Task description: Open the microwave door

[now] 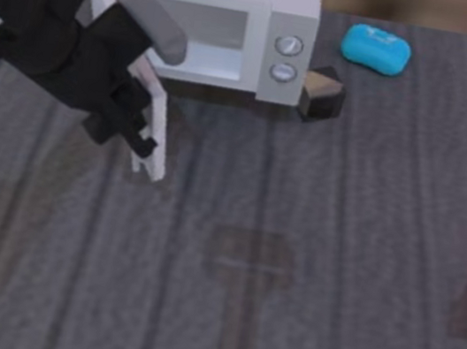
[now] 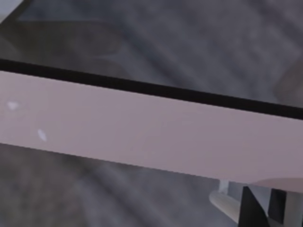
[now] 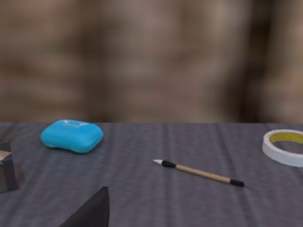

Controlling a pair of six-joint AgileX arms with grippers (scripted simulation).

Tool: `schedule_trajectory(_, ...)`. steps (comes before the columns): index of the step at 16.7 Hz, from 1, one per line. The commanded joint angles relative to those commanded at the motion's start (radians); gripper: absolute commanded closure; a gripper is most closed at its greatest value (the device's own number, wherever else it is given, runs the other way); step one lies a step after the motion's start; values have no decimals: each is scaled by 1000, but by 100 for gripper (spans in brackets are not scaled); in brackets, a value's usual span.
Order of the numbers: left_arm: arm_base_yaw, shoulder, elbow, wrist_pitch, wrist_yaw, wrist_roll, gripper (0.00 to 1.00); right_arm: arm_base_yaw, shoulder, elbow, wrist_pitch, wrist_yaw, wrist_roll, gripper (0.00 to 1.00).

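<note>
door swung out from the microwave, left arm working at its edge

top view: the microwave [image 1: 242,15] is a boxy light-grey unit at the far side of the table [image 1: 307,268], with two round silver knobs at the right of its front; its cavity is showing, and the microwave door [image 1: 153,130] stands out from the front left corner of the microwave toward the near side. the left gripper [image 1: 132,135] is against this door, but whether it is clenched on it i cannot tell. right of the microwave are a small dark cube [image 1: 322,92], touching or just beside it, and a blue pad [image 1: 376,49]. left wrist view: the door [image 2: 151,137] is a flat, pale, stiff slab with a dark edge; i judge it is light, turns only on its hinge, and is best taken at the slim handle bar. right wrist view: no microwave here, and only a dark finger of the right gripper is seen; a brush [image 3: 199,172] and a tape roll [image 3: 284,147] lie on the table.
</note>
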Motion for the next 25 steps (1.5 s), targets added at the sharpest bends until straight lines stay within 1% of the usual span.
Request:
schedule_trajectory(3,22,-16,-3,-7,26,50,100,0,0,0,0,0,0,0)
schedule_trajectory(25,23,-17,-3,-7,27,51,100,0,0,0,0,0,0,0)
